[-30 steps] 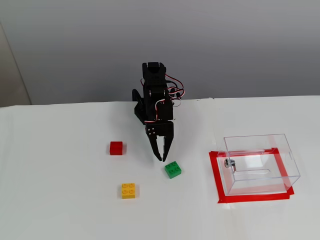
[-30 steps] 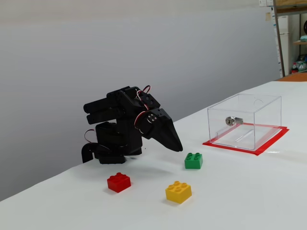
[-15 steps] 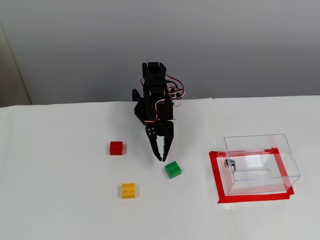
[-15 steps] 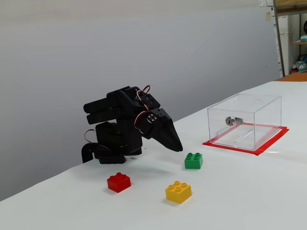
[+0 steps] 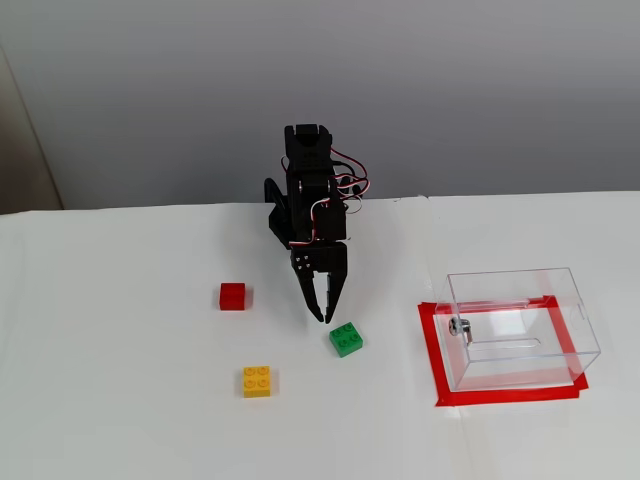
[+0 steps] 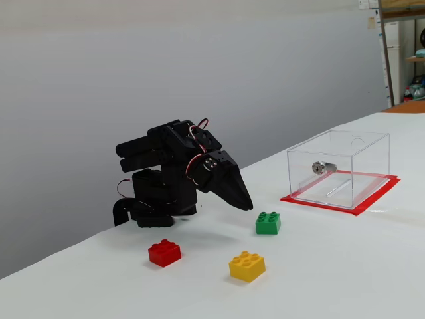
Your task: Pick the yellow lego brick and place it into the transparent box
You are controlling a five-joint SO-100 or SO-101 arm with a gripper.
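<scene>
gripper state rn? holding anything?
Gripper: fingers shut, holding nothing, hanging above the table just behind the green brick.

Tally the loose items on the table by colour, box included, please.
Yellow brick: 1
Green brick: 1
Red brick: 1
Clear box: 1
Total: 4
</scene>
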